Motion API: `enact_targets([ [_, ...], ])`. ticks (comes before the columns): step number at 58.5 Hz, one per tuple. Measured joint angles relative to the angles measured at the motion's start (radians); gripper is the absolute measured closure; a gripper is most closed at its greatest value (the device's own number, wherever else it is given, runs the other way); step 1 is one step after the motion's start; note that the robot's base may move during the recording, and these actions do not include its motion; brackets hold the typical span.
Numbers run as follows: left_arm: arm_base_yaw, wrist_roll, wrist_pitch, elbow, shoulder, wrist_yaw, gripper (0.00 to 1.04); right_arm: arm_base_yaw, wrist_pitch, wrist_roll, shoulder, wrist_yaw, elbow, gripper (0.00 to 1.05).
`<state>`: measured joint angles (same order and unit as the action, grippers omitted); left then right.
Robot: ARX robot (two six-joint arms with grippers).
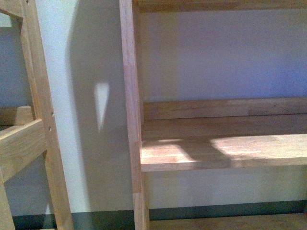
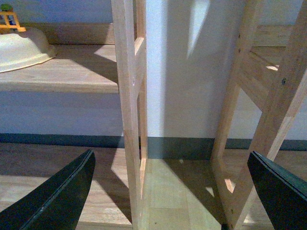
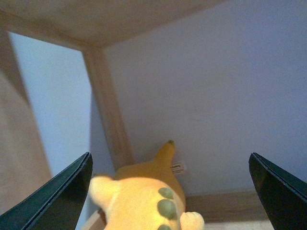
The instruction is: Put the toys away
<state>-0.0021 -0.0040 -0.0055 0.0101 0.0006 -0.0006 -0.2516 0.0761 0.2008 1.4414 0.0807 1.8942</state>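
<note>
The orange-yellow plush animal (image 3: 144, 201) shows only in the right wrist view, lying on a wooden shelf against the wall, with grey-green spots on its back and a white tag by its tail. My right gripper (image 3: 170, 201) is open, its two dark fingers (image 3: 62, 196) spread wide on either side of the toy and not touching it. My left gripper (image 2: 172, 191) is open and empty, its dark fingers (image 2: 57, 196) low over the wooden floor, facing a shelf upright. Neither gripper shows in the front view.
Wooden shelving stands against a pale wall: an upright (image 1: 130, 115) and a shelf board (image 1: 220, 151) in front. A second slanted frame (image 1: 41, 120) stands left. A cream bowl (image 2: 21, 48) sits on a shelf. A shelf board (image 3: 96, 19) is above the toy.
</note>
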Motion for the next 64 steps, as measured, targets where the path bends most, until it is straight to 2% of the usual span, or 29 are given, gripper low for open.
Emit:
enact_targets([
  [10, 0.000, 0.000, 0.000, 0.000, 0.000, 0.000, 0.06, -0.077, 0.124, -0.110, -0.216, 0.074, -0.321, 0.06],
  [17, 0.000, 0.000, 0.000, 0.000, 0.000, 0.000, 0.06, -0.161, 0.209, -0.200, -0.423, 0.166, -0.609, 0.06],
  [28, 0.000, 0.000, 0.000, 0.000, 0.000, 0.000, 0.06, -0.243, 0.253, -0.304, -0.701, 0.269, -0.903, 0.06],
  [35, 0.000, 0.000, 0.000, 0.000, 0.000, 0.000, 0.06, -0.201, 0.198, -0.304, -0.857, 0.287, -1.077, 0.06],
  [48, 0.000, 0.000, 0.000, 0.000, 0.000, 0.000, 0.06, -0.019, 0.107, -0.223, -1.088, 0.208, -1.414, 0.06],
  [59, 0.000, 0.000, 0.000, 0.000, 0.000, 0.000, 0.06, -0.034, 0.160, -0.216, -1.201, 0.257, -1.630, 0.07],
  [64, 0.000, 0.000, 0.000, 0.000, 0.000, 0.000, 0.06, -0.046, -0.006, -0.212, -1.238, 0.225, -1.663, 0.19],
])
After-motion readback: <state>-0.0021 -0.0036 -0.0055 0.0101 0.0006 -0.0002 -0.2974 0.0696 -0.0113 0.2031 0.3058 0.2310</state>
